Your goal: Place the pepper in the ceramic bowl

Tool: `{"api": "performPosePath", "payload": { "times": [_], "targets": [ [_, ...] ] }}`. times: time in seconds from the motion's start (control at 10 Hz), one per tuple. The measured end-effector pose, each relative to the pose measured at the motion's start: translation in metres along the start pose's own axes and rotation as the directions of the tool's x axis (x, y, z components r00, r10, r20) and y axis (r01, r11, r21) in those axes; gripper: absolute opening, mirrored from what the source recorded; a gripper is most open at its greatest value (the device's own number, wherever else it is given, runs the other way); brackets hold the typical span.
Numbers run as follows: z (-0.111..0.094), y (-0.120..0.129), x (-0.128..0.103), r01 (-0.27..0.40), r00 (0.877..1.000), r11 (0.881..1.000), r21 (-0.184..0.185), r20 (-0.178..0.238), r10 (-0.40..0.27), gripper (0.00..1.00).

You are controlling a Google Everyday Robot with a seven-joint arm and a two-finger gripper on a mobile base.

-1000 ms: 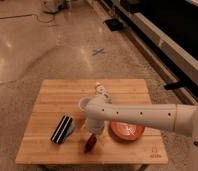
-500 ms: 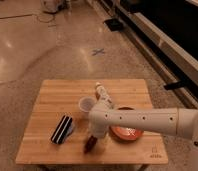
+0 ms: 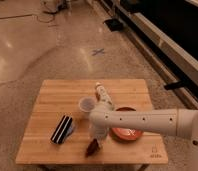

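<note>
The pepper (image 3: 93,147) is small and dark red. It lies on the wooden table (image 3: 47,100) near the front edge, left of the bowl. The ceramic bowl (image 3: 127,131) is orange-red with a paler centre and sits at the front right, partly hidden by my arm. My gripper (image 3: 96,138) hangs from the white arm that reaches in from the right. It points down right over the pepper, and its tip is at or touching the pepper.
A small white cup (image 3: 86,105) stands just behind the gripper. A pale bottle with a white cap (image 3: 100,94) lies behind the cup. A black striped object (image 3: 62,129) lies to the left of the pepper. The table's front edge is close below the pepper.
The arm's wrist has moved down a little onto the pepper. The pepper has shifted slightly toward the front edge and turned; the bowl and the other things have not moved.
</note>
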Motion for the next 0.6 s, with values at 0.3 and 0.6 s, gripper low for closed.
{"api": "performPosePath", "payload": {
  "times": [0.3, 0.6],
  "targets": [
    [-0.027, -0.001, 0.007, -0.016, 1.0, 1.0, 0.006, -0.015, 0.016, 0.0],
    [-0.078, 0.005, 0.034, -0.059, 0.997, 0.997, 0.047, -0.04, 0.061, 0.0]
  ]
}}
